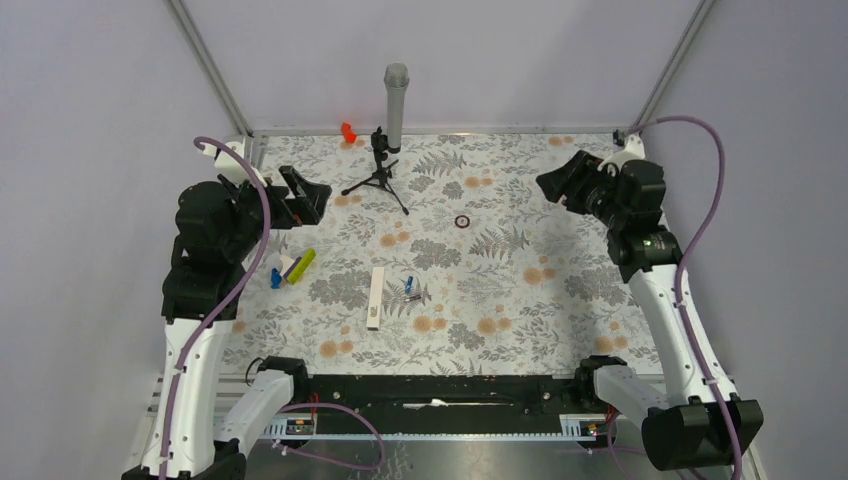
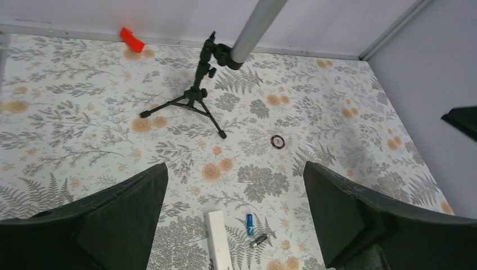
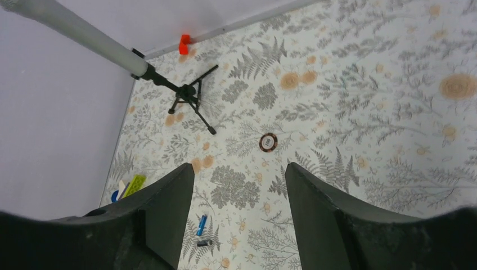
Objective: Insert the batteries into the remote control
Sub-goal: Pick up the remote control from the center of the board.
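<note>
The remote control (image 1: 375, 297), a slim white bar, lies flat near the table's middle; its far end shows in the left wrist view (image 2: 218, 242). Two batteries lie just right of it: a blue one (image 1: 409, 285) (image 2: 250, 224) (image 3: 201, 225) and a darker one (image 1: 412, 296) (image 2: 259, 240) (image 3: 204, 243). My left gripper (image 1: 303, 195) (image 2: 233, 169) is open and empty, raised at the far left. My right gripper (image 1: 558, 183) (image 3: 239, 166) is open and empty, raised at the far right. The right wrist view does not show the remote.
A small black tripod (image 1: 378, 172) holding a grey tube (image 1: 396, 100) stands at the back. An orange piece (image 1: 348, 131) lies by the back wall. A brown ring (image 1: 462, 221) lies mid-table. A yellow-green bar (image 1: 303, 264) and a blue piece (image 1: 276, 278) lie at the left.
</note>
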`<state>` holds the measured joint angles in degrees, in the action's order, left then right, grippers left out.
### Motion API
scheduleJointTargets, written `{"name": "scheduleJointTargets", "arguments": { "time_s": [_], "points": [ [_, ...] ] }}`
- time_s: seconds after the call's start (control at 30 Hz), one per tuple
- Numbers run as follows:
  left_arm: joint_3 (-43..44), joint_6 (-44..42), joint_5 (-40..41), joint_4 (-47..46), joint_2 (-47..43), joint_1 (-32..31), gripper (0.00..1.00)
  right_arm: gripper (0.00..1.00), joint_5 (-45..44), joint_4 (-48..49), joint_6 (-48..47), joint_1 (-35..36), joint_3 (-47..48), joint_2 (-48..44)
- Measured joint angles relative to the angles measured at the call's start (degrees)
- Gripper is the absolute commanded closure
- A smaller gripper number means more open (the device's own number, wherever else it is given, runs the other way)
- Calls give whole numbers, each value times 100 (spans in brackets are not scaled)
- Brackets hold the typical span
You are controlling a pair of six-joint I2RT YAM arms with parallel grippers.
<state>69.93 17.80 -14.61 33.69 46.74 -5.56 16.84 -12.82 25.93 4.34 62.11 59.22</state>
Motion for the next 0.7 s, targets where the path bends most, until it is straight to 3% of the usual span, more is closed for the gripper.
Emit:
{"name": "scheduleJointTargets", "arguments": {
  "time_s": [0.17, 0.43, 0.7],
  "points": [
    [-293, -20, 280, -114, -15, 0, 1, 32, -136, 592, 474, 0, -1075, 109],
    [-1956, 953, -461, -1003, 214, -192, 1, 33, -133, 986, 820, 0, -1193, 348],
    [-3281, 1873, 219, -1211, 686, -1613, 9, 34, -125, 1102, 1040, 0, -1554, 293]
  ]
}}
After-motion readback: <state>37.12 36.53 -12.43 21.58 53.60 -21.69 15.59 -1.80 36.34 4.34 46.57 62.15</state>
